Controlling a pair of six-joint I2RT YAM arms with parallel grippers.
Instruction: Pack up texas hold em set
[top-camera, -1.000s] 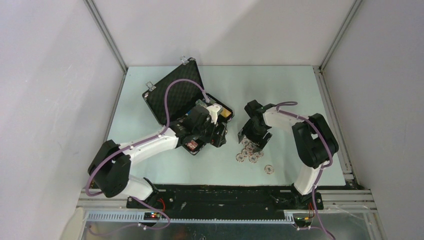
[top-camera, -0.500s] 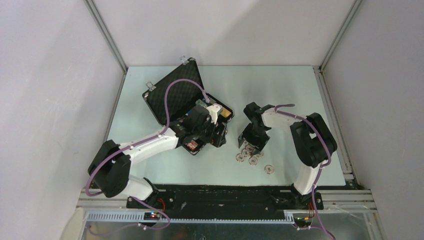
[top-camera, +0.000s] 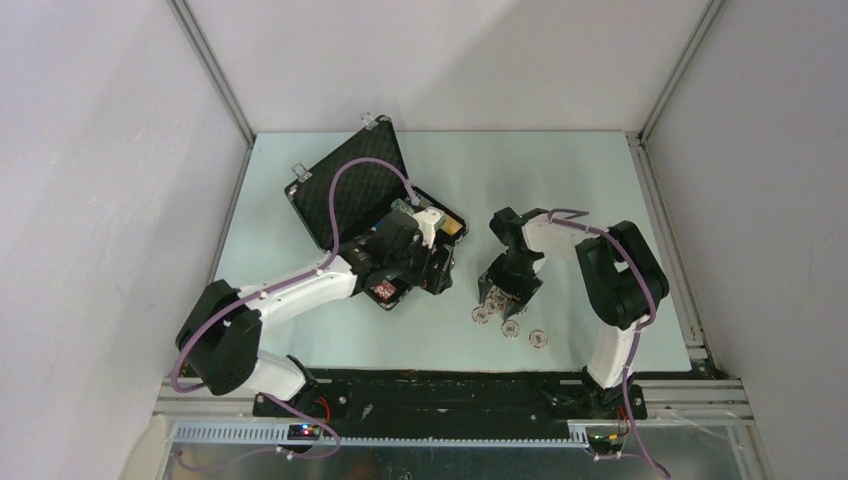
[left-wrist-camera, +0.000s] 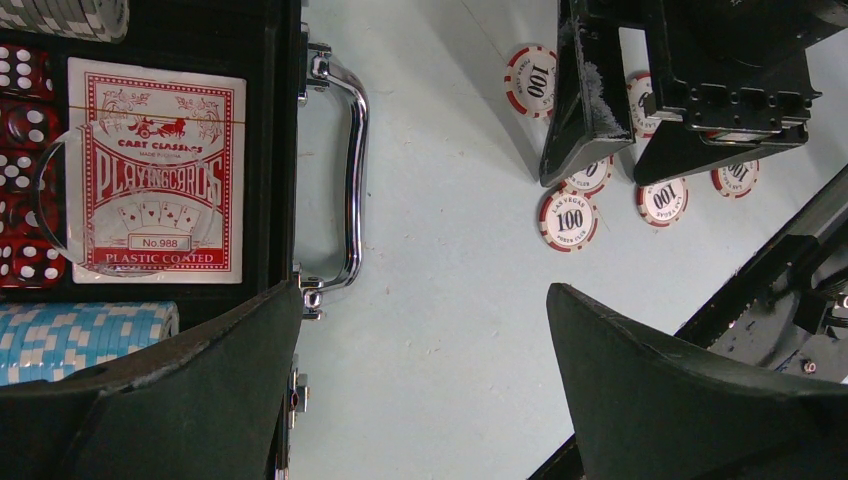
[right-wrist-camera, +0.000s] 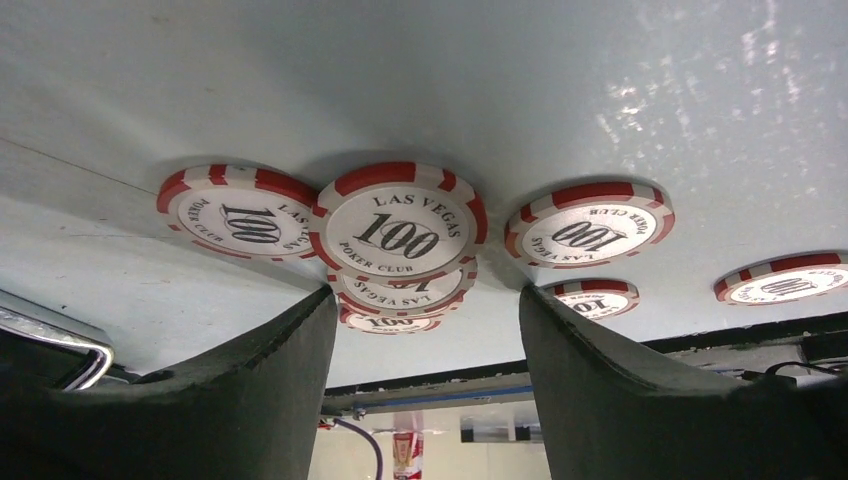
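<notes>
The black case (top-camera: 345, 190) lies open at the left, lid up. In the left wrist view it holds a red card deck (left-wrist-camera: 155, 170), red dice (left-wrist-camera: 20, 150), blue chips (left-wrist-camera: 80, 335) and grey chips (left-wrist-camera: 60, 15); its silver handle (left-wrist-camera: 345, 180) faces the table. My left gripper (left-wrist-camera: 425, 295) hangs open and empty over the case's front edge (top-camera: 432, 272). Several red-and-white 100 chips (top-camera: 500, 312) lie loose on the table. My right gripper (top-camera: 508, 290) is down among them, open, its tips (right-wrist-camera: 428, 295) either side of a small overlapping stack (right-wrist-camera: 400, 235); the left fingertip (right-wrist-camera: 322, 305) touches the stack's edge.
One chip (top-camera: 538, 339) lies apart, nearer the front edge. Flat chips (right-wrist-camera: 590, 225) sit just right of the stack, another (right-wrist-camera: 240, 212) to its left. White walls with metal rails enclose the table on three sides.
My right gripper has dropped and shifted slightly nearer onto the chip cluster, and its jaws have narrowed somewhat. The left arm has stayed still.
</notes>
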